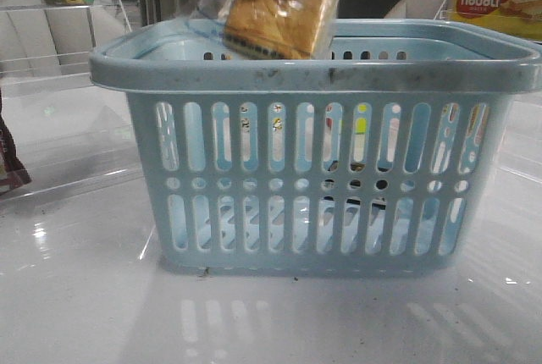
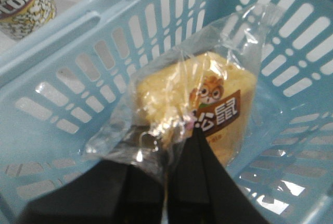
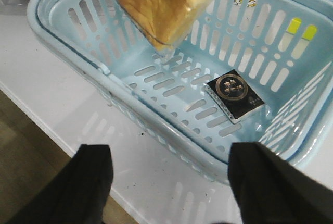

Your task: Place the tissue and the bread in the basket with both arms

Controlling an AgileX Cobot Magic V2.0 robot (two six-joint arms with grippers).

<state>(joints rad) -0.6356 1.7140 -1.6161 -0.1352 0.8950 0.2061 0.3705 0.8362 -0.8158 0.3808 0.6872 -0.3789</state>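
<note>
Hanging above the large light-blue slotted plastic basket [image 1: 313,152], toward its 11 o'clock corner, the golden-brown bread in its clear crinkly bag [image 2: 208,112] looks light, soft and slippery, so you should pinch the loose film, not the loaf. Your left gripper [image 2: 171,182] is clenched on that film; your right gripper [image 3: 169,182] hangs released. A small black pack [image 3: 235,95], probably the tissue, lies inside.

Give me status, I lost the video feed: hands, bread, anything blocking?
Left hand shut on bread, held above basket. Right hand open, empty, outside rim. Black packet already on basket floor; drop path looks open.
</note>
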